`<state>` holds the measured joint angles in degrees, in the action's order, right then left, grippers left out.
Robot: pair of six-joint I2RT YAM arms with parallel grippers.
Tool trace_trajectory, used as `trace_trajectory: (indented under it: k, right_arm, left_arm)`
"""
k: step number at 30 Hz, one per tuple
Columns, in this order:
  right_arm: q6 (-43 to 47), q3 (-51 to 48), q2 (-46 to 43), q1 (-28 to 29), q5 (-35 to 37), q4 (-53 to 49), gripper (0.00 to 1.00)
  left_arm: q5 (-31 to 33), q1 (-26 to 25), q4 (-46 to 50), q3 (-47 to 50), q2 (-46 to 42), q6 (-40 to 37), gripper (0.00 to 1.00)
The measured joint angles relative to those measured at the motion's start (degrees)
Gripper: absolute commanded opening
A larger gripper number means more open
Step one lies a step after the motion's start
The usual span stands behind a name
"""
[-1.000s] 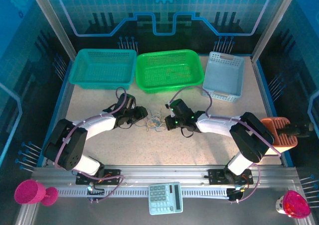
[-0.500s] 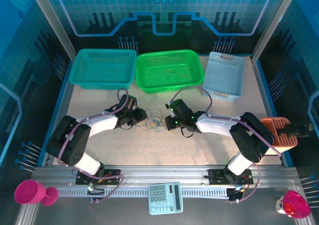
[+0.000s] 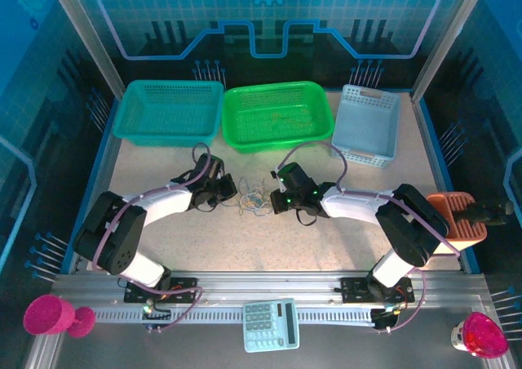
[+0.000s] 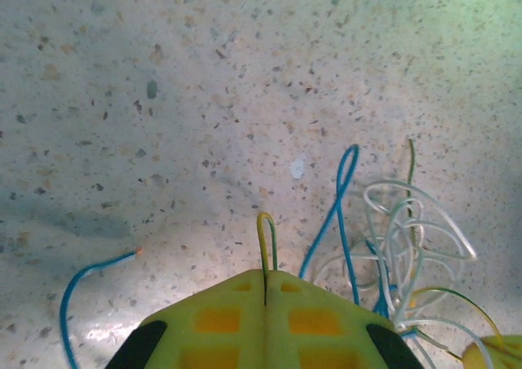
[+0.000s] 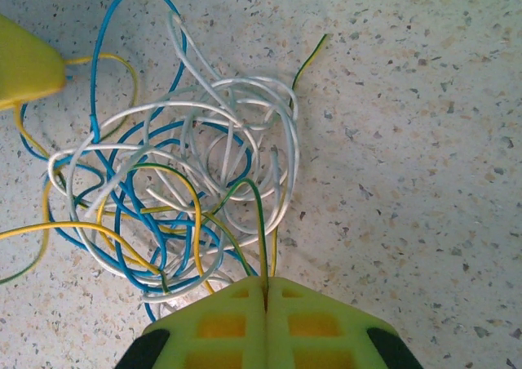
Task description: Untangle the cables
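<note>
**Cables [image 3: 254, 199] pinched from both sides**

Three baskets are ranged across the upper frame: teal [image 3: 171, 112], green [image 3: 245, 108], pale blue [image 3: 367, 124]. At centre, the left gripper [image 3: 231, 191] is seen shut on a yellow strand [image 4: 263, 237]. One white, blue and yellow knot lies just right of it, and the right gripper [image 3: 275, 202] is clamped on a green-yellow strand [image 5: 261, 222]. A second earlier the left jaws were parted, the right already closed.

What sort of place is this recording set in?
Most likely a robotics lab work cell: the left arm and right arm are bolted to an aluminium rail, blue-lit panels wall in the speckled table, and a teal basket, green basket and pale blue basket line its far edge.
</note>
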<state>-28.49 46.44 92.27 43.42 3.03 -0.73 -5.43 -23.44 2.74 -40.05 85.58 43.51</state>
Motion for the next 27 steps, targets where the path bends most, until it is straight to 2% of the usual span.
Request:
trace_trajectory:
  k: [14, 15, 18, 19, 22, 27]
  right_arm:
    - [-0.57, -0.39, 0.0, 0.0, -0.09, 0.81, 0.0]
    - [-0.66, -0.39, -0.02, 0.0, -0.2, 0.9, 0.04]
    - [-1.01, -0.37, -0.33, 0.0, -0.61, 0.9, 0.32]
    - [-1.16, -0.39, -0.76, 0.0, -0.66, 0.46, 0.37]
    - [-0.59, -0.35, -3.43, -0.26, -1.05, -1.27, 0.43]
    - [0.48, 1.05, -9.84, -2.01, -1.92, -4.61, 0.46]
  left_arm:
    - [1.7, 0.0, 8.68, -5.64, -18.67, -4.74, 0.0]
    - [1.68, 0.0, 8.66, -5.62, -19.43, -4.83, 0.0]
    - [1.53, 0.0, 8.33, -5.09, -21.14, -4.94, 0.0]
    - [1.53, 0.0, 8.15, -4.81, -21.62, -4.96, 0.0]
    - [1.51, 0.0, 7.72, -4.37, -22.12, -4.96, 0.0]
    - [1.2, 0.0, 7.26, -3.13, -22.12, -4.94, 0.0]
